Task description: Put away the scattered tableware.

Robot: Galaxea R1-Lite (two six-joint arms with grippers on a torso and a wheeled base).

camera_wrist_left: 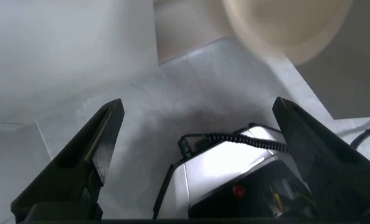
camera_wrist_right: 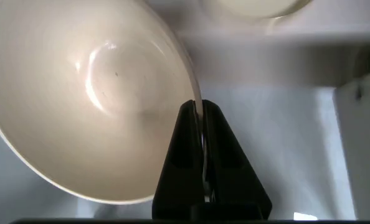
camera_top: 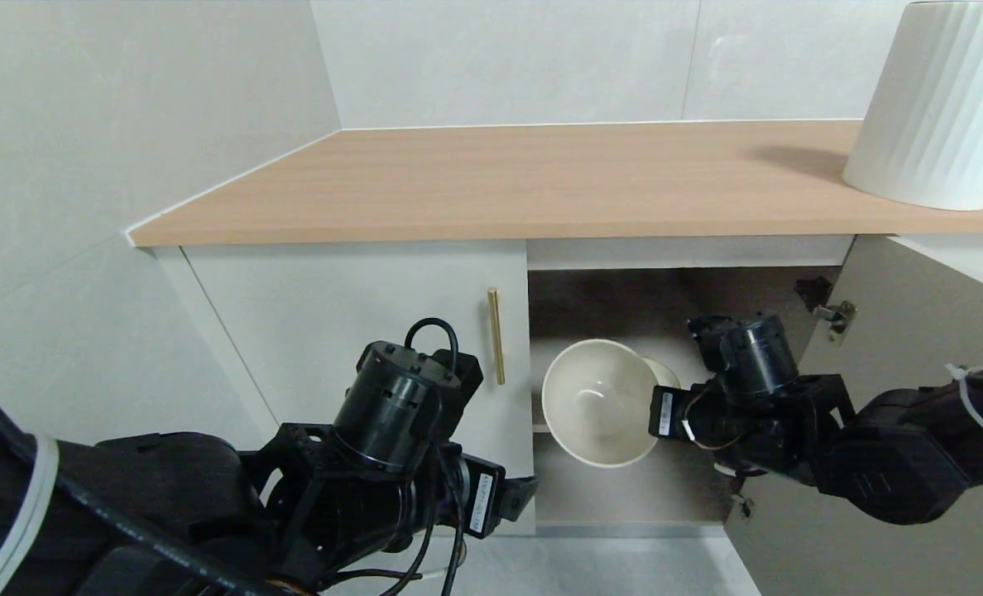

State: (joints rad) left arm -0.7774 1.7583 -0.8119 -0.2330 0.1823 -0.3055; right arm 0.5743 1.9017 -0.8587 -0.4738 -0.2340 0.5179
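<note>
A cream bowl (camera_top: pixel 597 401) hangs tilted in front of the open cabinet, its hollow facing me. My right gripper (camera_top: pixel 665 414) is shut on the bowl's (camera_wrist_right: pixel 91 93) right rim, the rim pinched between the black fingers (camera_wrist_right: pixel 200 149). Behind it, another cream dish (camera_top: pixel 664 372) rests on the cabinet shelf, and its edge (camera_wrist_right: pixel 253 7) shows past the held bowl. My left gripper (camera_wrist_left: pixel 197 124) hangs low in front of the closed left door, open with nothing between its fingers. The bowl's underside (camera_wrist_left: pixel 284 25) shows beyond it.
The cabinet's right door (camera_top: pixel 872 348) stands swung open; the left door (camera_top: pixel 351 323) with a brass handle (camera_top: pixel 496 335) is closed. A wooden countertop (camera_top: pixel 541 178) carries a white ribbed container (camera_top: pixel 938 103) at the right. A shelf edge (camera_top: pixel 541 429) crosses the cabinet opening.
</note>
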